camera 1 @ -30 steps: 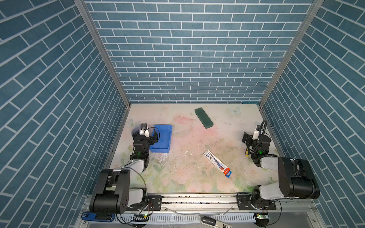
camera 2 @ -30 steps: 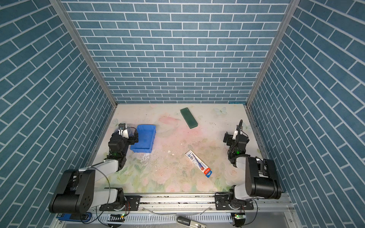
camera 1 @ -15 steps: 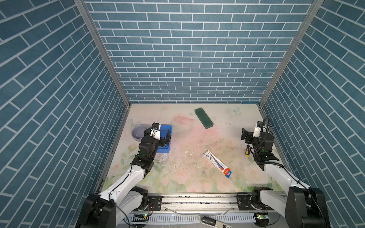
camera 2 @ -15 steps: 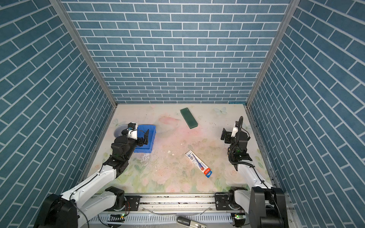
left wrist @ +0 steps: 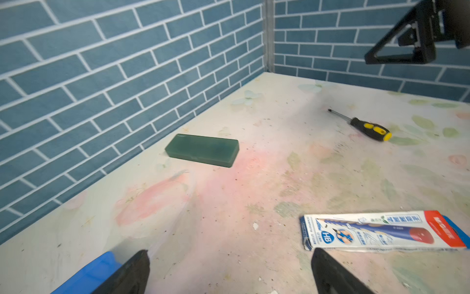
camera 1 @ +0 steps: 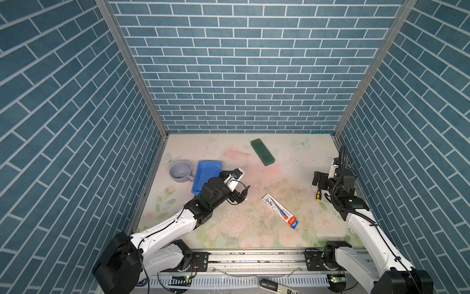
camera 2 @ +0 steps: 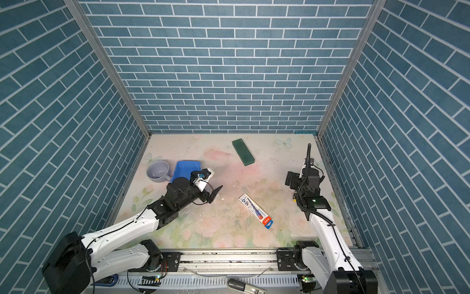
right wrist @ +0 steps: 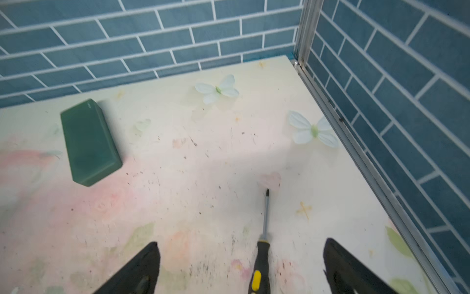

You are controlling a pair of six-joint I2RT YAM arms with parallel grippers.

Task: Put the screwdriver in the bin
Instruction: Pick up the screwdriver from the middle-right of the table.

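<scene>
Your screwdriver lies loose on the surface (camera 1: 279, 229) by the right wall, well apart from the bin.
On the left side you have the blue bin (camera 1: 204, 173), with nothing visible in the part you can see. The dark green case (camera 1: 262, 152) lies toward the back, the long printed box (camera 1: 279, 210) near the middle, and the grey mug (camera 1: 180, 171) just beside the bin. Your left end effector (left wrist: 230, 254) hangs with fingers spread and holding nothing, next to the bin's corner. Your right end effector (right wrist: 241, 243) is likewise spread wide and grips nothing. The yellow-and-black screwdriver (right wrist: 262, 257) lies flat, its handle showing between those fingers and touching neither, its tip toward the back wall.
</scene>
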